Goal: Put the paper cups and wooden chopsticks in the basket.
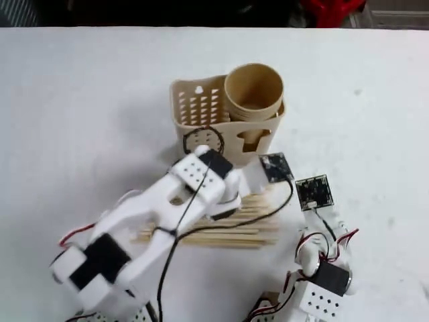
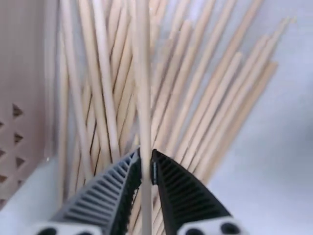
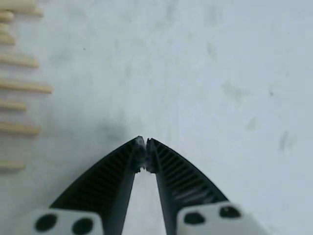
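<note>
- We are seeing a paper cup (image 1: 253,90) already sitting in the basket (image 1: 194,107).
- Our left gripper (image 2: 145,169) is pinching one chopstick (image 2: 143,98) over the pile (image 1: 251,228), which is lying beside the basket and is yet to be loaded.
- Our right gripper (image 3: 145,154) is hovering pressed together, empty.

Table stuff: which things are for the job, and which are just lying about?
For the job: paper cup, basket, wooden chopsticks, left tool shut on one chopstick.
Just lying about: right tool, shut and empty; red thing beyond the table.
</note>
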Controlling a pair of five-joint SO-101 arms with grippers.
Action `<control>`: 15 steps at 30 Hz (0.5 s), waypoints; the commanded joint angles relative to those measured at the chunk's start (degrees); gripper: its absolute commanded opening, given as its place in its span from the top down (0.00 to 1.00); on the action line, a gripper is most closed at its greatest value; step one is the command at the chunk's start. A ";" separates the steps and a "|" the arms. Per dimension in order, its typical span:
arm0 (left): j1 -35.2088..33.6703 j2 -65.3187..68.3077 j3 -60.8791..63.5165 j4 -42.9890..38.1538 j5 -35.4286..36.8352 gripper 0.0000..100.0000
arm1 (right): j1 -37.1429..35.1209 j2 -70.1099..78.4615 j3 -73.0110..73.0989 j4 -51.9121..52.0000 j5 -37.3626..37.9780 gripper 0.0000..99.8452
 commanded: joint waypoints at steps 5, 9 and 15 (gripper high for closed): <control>2.51 -33.10 -5.27 9.32 0.53 0.97 | -0.66 -0.57 0.35 0.04 0.62 0.98; -2.24 -41.54 -16.70 9.05 3.43 0.98 | -0.66 -0.57 0.35 0.04 0.62 0.98; -8.04 -41.80 -24.88 -8.88 14.59 0.98 | -0.66 -0.57 0.35 0.04 0.62 0.98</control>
